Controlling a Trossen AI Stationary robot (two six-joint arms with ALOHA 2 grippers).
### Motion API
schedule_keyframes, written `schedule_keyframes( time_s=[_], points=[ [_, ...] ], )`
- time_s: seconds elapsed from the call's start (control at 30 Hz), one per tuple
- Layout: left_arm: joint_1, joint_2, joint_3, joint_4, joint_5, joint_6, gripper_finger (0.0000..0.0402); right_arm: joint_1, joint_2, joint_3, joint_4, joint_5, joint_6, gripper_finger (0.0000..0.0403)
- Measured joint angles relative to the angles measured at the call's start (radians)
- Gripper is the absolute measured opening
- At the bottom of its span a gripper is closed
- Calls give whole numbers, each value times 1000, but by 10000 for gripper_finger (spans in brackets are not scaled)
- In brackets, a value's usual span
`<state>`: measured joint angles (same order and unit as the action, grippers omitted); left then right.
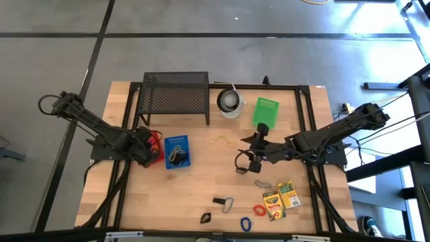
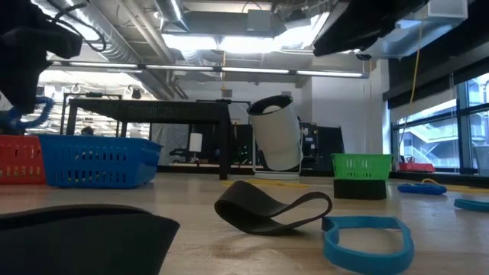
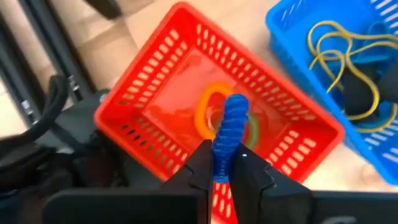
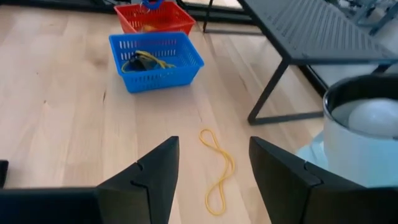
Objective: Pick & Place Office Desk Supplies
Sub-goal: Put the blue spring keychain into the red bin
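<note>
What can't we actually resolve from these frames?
- Red basket, high view: mostly hidden under the left gripper, shut on a blue rubber band; its contents show only in the left wrist view.
- Blue basket, high view: contents too small to sort.
- Low view: dark blurred object at the near edge, unidentifiable.
- Right gripper: open above a yellow rubber band; height unclear.

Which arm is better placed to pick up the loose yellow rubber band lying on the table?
The right. Its open gripper points at the yellow rubber band just ahead. The left gripper is shut on a blue band above the red basket.
</note>
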<state>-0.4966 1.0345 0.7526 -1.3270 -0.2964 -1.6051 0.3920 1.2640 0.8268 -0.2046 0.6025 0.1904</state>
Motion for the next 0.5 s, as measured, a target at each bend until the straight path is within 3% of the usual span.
schedule_keyframes(
  time_s=[0.1,0.3,0.5],
  points=[
    [11,18,-9,24,-28,-4,27,0,0,0,-59,0,57,196],
    [23,70,-11,28,45,2,27,0,0,0,-227,0,234,196],
    [23,128,-11,55,63,4,27,0,0,0,-286,8,298,196]
  ],
)
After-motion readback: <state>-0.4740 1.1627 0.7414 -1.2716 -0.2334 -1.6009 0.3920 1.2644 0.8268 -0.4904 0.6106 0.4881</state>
